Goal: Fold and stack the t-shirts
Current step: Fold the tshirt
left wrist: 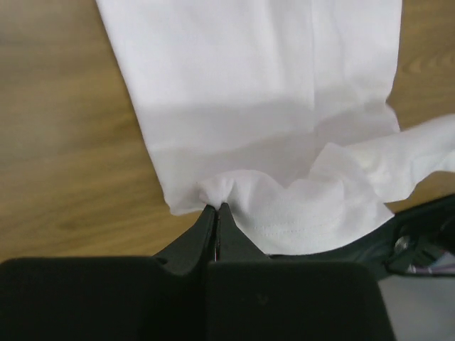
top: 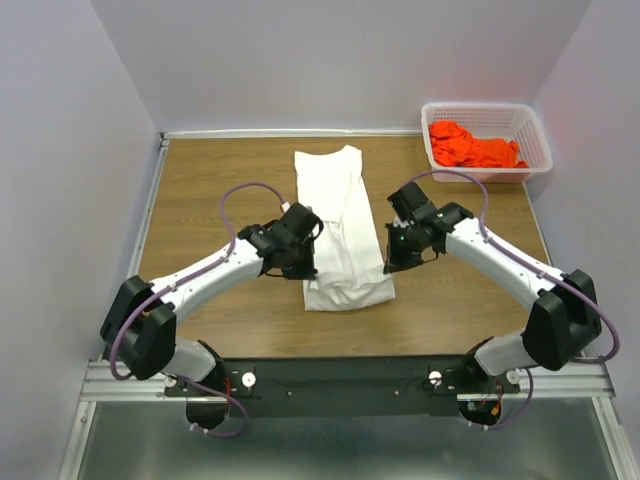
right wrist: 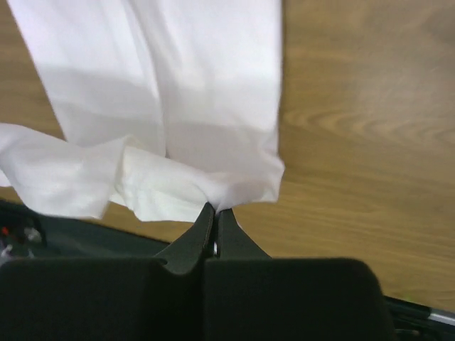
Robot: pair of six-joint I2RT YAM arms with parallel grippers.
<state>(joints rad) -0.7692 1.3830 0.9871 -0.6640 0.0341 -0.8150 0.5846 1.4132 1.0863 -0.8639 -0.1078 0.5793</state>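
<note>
Where the white t-shirt [top: 338, 215] lies on the table [top: 200, 200], it sits at the centre as a long narrow strip, sides folded in, running from the far part of the wood toward the near edge. Far end lies flat. Near end is rumpled and doubled, with a loose flap and a stitched hem showing in the left wrist view [left wrist: 270, 106]; the right wrist view [right wrist: 178, 85] shows the same bunching and a lengthwise crease up the panel. The left gripper [top: 303, 268] is at the strip's near left corner, with its jaws pinched tight on a small pucker of white cloth, which gathers right at the fingertips in its own camera [left wrist: 215, 210]. The right gripper [top: 390, 262] is at the near right corner, likewise clamped on the shirt's edge, fabric puckered at its closed tips [right wrist: 215, 212]. The two arms reach inward from either side and flank the strip, about level with each other. The orange-red t-shirt [top: 470, 148] is crumpled in a heap inside the white lattice basket [top: 540, 140] at the table's far right corner, well apart from both grippers. Wood-grain tabletop is bare on both sides of the strip. Pale walls stand on three sides, and a metal rail [top: 340, 385] carries the arm bases at the near edge.
</note>
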